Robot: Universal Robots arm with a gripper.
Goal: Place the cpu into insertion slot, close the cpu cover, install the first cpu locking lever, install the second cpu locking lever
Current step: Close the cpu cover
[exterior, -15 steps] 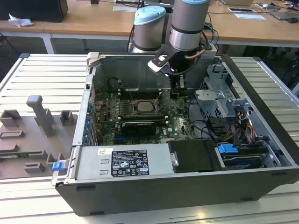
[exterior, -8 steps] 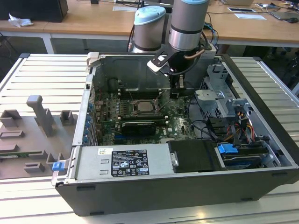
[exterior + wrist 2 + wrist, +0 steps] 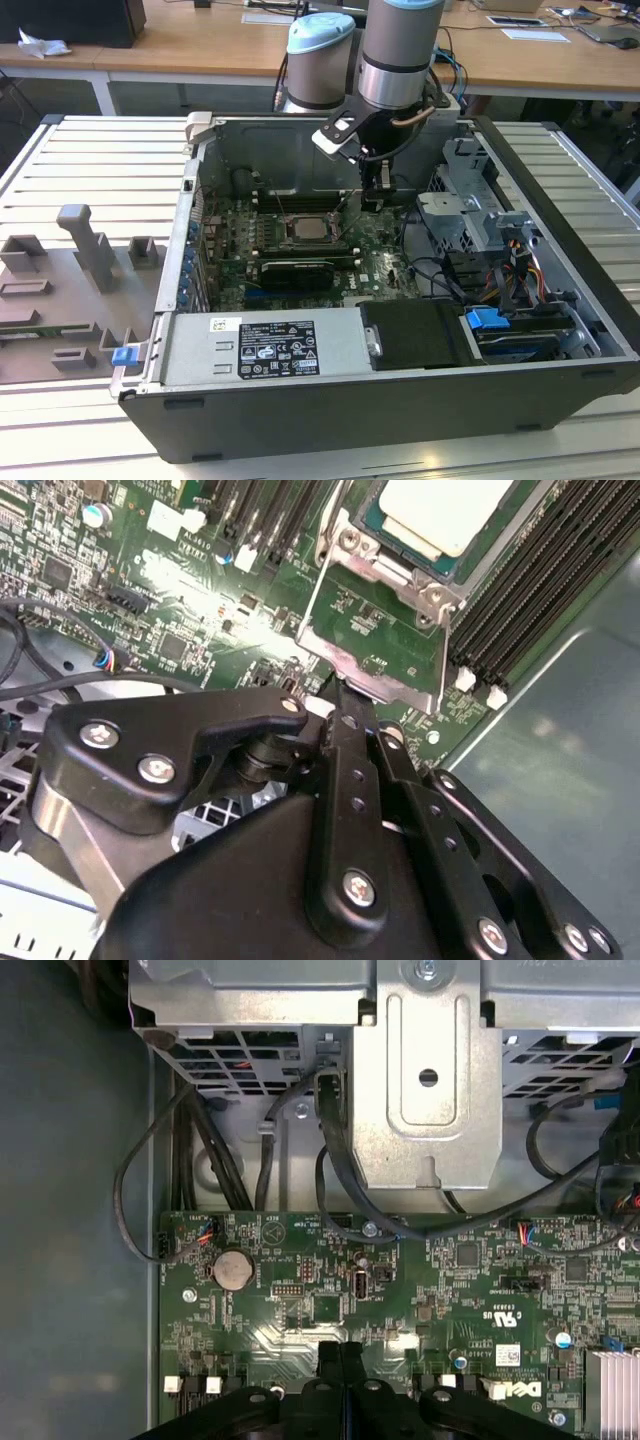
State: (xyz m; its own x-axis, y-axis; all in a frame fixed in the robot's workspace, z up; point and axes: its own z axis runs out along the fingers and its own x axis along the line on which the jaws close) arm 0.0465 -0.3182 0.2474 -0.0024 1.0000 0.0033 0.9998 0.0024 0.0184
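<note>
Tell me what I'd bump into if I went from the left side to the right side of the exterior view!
grey plastic holders → small blue clip → cpu → gripper → silvery drive cage

An open computer case [image 3: 300, 425] sits on the slatted bench [image 3: 90, 150], with grey fixtures [image 3: 88, 245] beside it at the exterior view's left, a power supply [image 3: 270, 350] along its near wall, a black expansion card [image 3: 300, 270] inside, and, in the first wrist view, black cables [image 3: 135, 1200] near a coin battery [image 3: 233, 1269].
</note>
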